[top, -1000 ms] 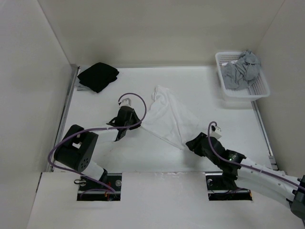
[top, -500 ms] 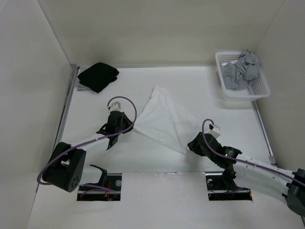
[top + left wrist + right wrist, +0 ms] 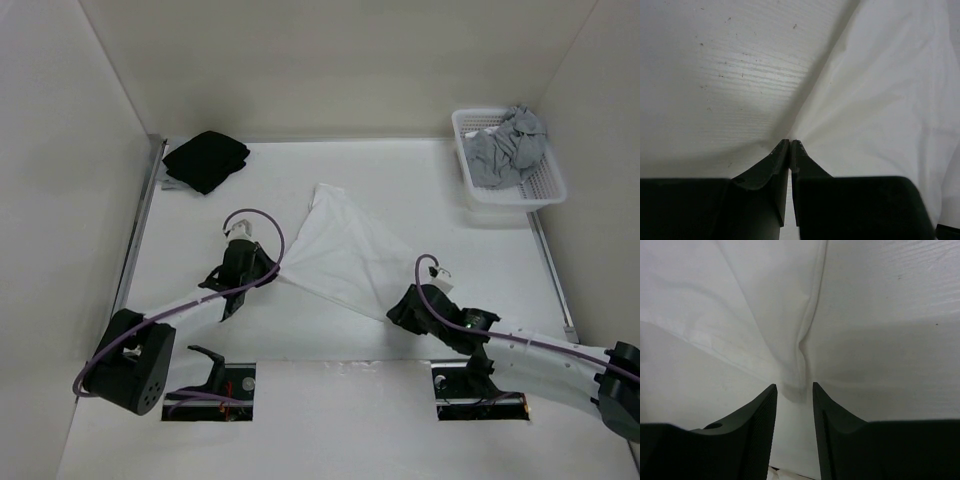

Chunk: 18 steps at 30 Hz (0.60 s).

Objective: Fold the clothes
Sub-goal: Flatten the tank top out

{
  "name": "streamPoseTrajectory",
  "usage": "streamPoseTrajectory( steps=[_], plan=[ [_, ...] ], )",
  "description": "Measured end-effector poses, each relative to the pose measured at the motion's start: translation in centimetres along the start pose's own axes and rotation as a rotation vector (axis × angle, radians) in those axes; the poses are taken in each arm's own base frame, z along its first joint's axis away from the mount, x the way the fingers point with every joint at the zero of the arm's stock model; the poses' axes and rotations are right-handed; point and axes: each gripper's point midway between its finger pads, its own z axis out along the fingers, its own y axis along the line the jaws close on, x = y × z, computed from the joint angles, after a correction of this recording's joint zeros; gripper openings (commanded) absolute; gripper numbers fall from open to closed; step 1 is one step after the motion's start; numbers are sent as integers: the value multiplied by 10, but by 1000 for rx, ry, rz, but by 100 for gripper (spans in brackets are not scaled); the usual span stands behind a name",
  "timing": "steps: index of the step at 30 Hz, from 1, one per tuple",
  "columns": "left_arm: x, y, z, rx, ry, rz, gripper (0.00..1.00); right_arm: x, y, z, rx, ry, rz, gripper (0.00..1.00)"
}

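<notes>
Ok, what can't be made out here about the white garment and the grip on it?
- Top view: the arms cover where the white garment meets each gripper.
- Left wrist: the left gripper's shut fingers hide how much cloth they pinch.
- Right wrist: the right gripper's fingers straddle a fold; contact unclear, shadowed.

Clothes (image 3: 345, 255): plain white, no print, with pale grey shading only in the creases.
Worktop (image 3: 450, 195): white. The wrist views show a faint fine wood grain and a few small dark specks.
Far left corner: cloth bundle (image 3: 206, 160), solid black.
Far right corner: basket (image 3: 548, 192), white, its walls a grid of small holes. The cloth in it (image 3: 505, 145) is plain mid-grey.
Left claw (image 3: 790, 145) and right claw (image 3: 794, 387): matt black. The right one's fingers look smooth.
Left arm (image 3: 185, 300) and right arm (image 3: 545, 352): white links, black joints.
Cables (image 3: 258, 211): purple.
Walls (image 3: 330, 70): off-white.
</notes>
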Motion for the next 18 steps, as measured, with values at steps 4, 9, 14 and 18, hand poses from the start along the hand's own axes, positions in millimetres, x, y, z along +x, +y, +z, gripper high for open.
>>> streamPoseTrajectory(
  steps=[4,9,14,18],
  plan=[
    [-3,-3,-2,12,-11,-1,4,3,-1,3,11,9,9,30],
    [-8,-7,-5,28,-25,-3,4,4,0,5,3,12,20,24],
    [-8,-8,-5,29,-25,-4,4,7,-4,7,7,17,27,10],
    [-10,-10,-8,36,-31,-10,1,6,-3,6,0,12,24,2]
  ],
)
